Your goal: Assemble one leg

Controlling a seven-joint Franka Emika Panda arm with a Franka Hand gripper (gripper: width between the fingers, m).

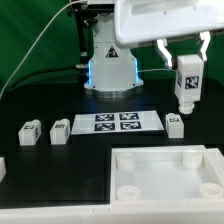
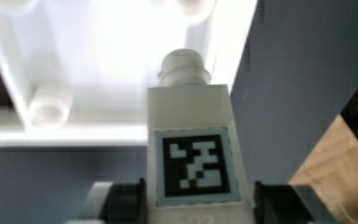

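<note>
My gripper (image 1: pixel 187 55) is shut on a leg (image 1: pixel 187 84), a small white block with a black-and-white tag, and holds it upright in the air above the table at the exterior view's right. In the wrist view the leg (image 2: pixel 197 135) fills the middle, its round peg end pointing away, with my dark fingers (image 2: pixel 119 200) pressed on both its sides. The large white square panel (image 1: pixel 170 180) lies below at the front right; its corner holes (image 1: pixel 190 156) show. Three more legs lie on the table: two at the left (image 1: pixel 28 133) (image 1: pixel 60 131) and one by the marker board (image 1: pixel 175 124).
The marker board (image 1: pixel 117 122) lies flat in the middle of the black table. The robot base (image 1: pixel 110 60) stands behind it, lit blue. A cable runs along the back left. In the wrist view the panel (image 2: pixel 105 60) lies under the held leg.
</note>
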